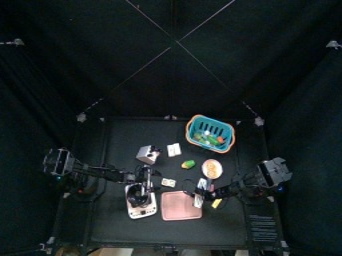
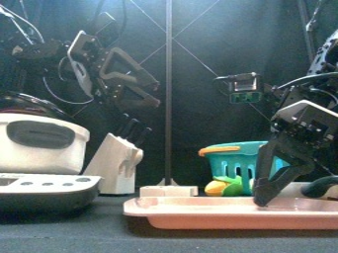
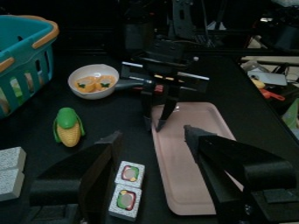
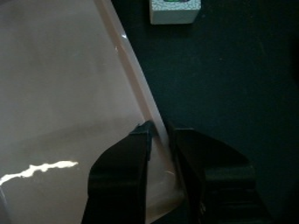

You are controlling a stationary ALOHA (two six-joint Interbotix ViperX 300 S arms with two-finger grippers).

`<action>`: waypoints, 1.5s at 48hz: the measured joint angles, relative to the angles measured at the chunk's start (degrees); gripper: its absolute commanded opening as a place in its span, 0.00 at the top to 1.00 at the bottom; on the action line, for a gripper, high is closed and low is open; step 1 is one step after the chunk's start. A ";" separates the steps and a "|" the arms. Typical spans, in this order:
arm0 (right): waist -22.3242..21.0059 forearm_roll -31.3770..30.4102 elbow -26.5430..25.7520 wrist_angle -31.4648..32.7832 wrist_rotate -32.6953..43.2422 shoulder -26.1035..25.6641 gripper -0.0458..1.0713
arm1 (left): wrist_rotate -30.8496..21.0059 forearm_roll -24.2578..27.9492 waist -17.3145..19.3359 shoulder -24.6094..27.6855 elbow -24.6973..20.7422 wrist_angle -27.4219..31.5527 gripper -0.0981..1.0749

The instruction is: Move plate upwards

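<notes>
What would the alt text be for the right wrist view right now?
The right gripper straddles the edge of the pink plate, one finger over the plate's surface and the other over the black table beside it. A small white item lies on the table beyond the plate.

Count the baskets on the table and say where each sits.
1. The teal basket sits at the table's far right, beyond the pink plate at the front edge. Others may be hidden.

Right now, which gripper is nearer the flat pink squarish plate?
Right. The right gripper straddles the plate's rim, jaws closing around it; the left gripper hovers apart, above the table beside it.
</notes>
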 measured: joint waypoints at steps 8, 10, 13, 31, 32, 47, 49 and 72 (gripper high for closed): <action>-2.81 0.09 0.00 1.14 0.18 0.09 0.42 | 0.00 0.00 0.09 0.00 0.00 0.00 0.12; -3.43 0.00 0.00 1.23 0.09 0.09 0.42 | 0.00 0.09 0.09 0.00 -0.09 0.00 0.12; -4.13 -0.18 0.00 1.23 0.09 0.09 0.42 | 0.00 0.00 0.00 0.00 0.00 0.00 0.12; -6.86 -0.35 0.44 3.25 0.09 0.09 0.42 | 0.00 0.00 0.09 0.00 0.00 0.09 0.12; -6.94 -0.44 0.44 3.34 0.00 0.09 0.42 | 0.00 -0.09 0.18 0.00 0.00 0.09 0.12; -7.29 -1.93 0.62 2.20 -0.35 0.00 0.43 | 0.00 0.00 0.18 0.00 0.00 0.00 0.12; -7.29 -2.02 0.62 1.41 -0.35 -0.09 0.43 | 0.00 -0.09 0.18 -0.09 0.00 0.00 0.12; -5.27 -1.85 1.14 -2.11 -0.18 -0.70 0.43 | 0.00 -0.09 0.18 0.00 0.00 0.00 0.12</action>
